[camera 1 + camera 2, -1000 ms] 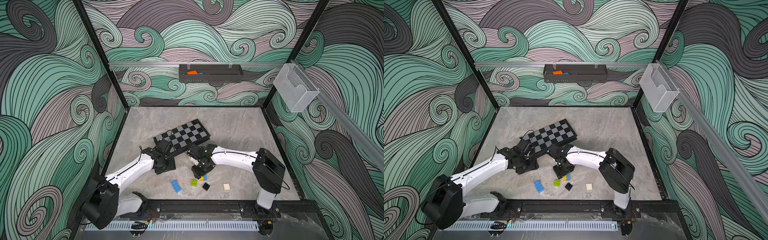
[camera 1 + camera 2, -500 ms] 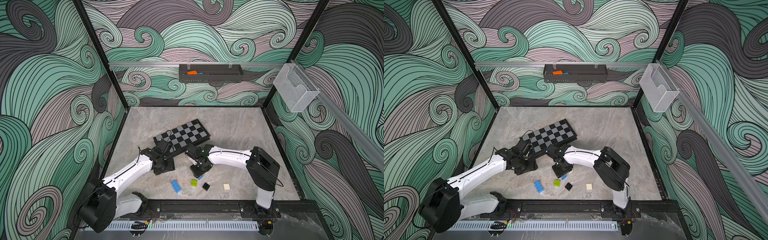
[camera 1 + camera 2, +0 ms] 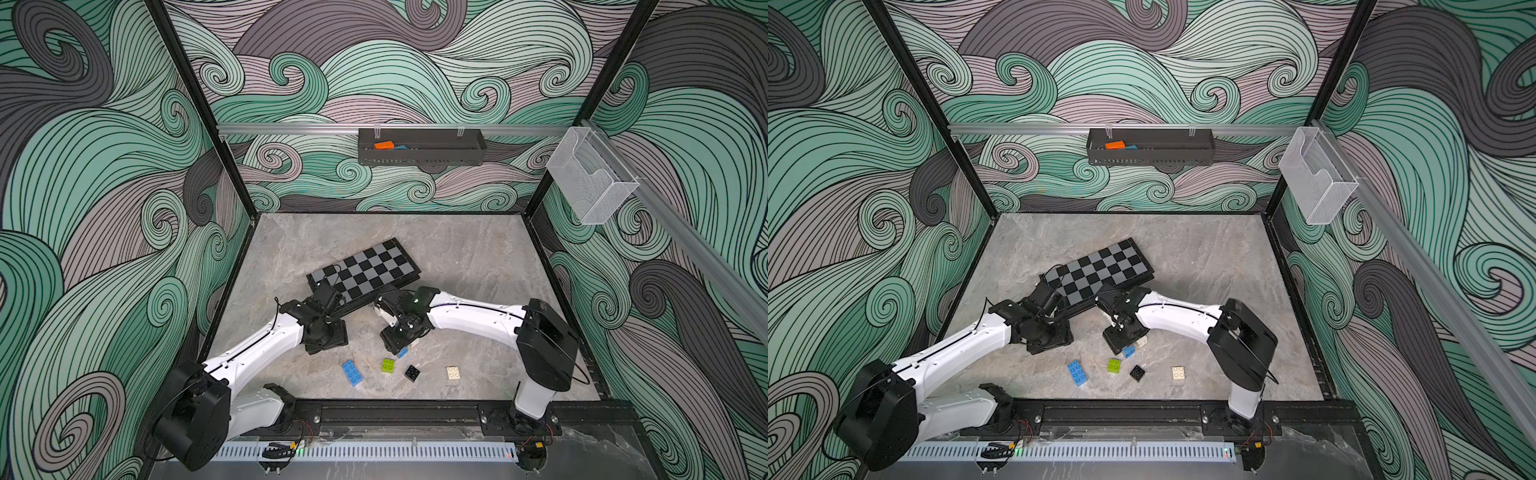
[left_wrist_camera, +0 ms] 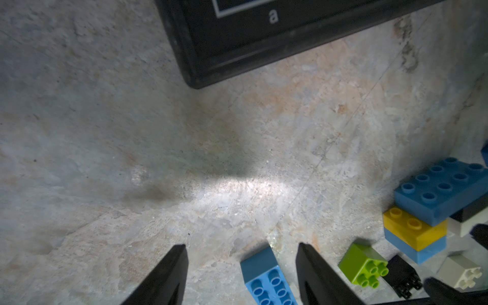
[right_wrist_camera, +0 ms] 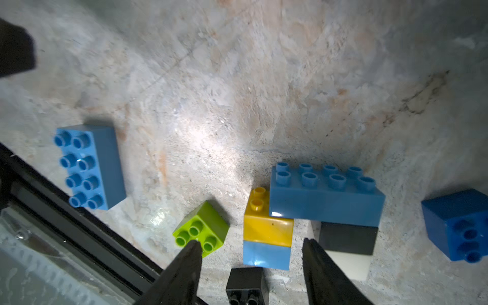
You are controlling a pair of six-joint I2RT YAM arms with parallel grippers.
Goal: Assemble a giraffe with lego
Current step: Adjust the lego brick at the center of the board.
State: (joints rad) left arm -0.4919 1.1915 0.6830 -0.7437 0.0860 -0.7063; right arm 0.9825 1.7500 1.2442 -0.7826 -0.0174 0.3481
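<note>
**Right end effector open over a half-built giraffe**

The right end effector (image 5: 251, 244) hangs low with its jaws apart and grips nothing. In its wrist view the fingers stand either side of one leg of the giraffe (image 5: 326, 203), not clamped on it. The giraffe is a long blue brick bridging two short stacks: yellow on light blue at one end, black on white at the other. It lies on its side on the surface (image 3: 457, 249) near the front edge, mostly hidden under that end effector in both top views.

Loose pieces lie around it. A lime-green brick (image 5: 202, 228) sits just beside the yellow leg, with a black brick (image 3: 412, 372), a long blue brick (image 3: 352, 372) and a cream brick (image 3: 454, 372) nearby. A dark blue brick (image 5: 459, 224) sits upright, studs up.

The left end effector (image 4: 241, 245) also has its jaws apart and is empty, hovering by a corner of the chequered board (image 3: 365, 270). The surface is grey marbled stone, walled in green and grey swirls. A black tray (image 3: 419, 151) hangs on the back rail.
</note>
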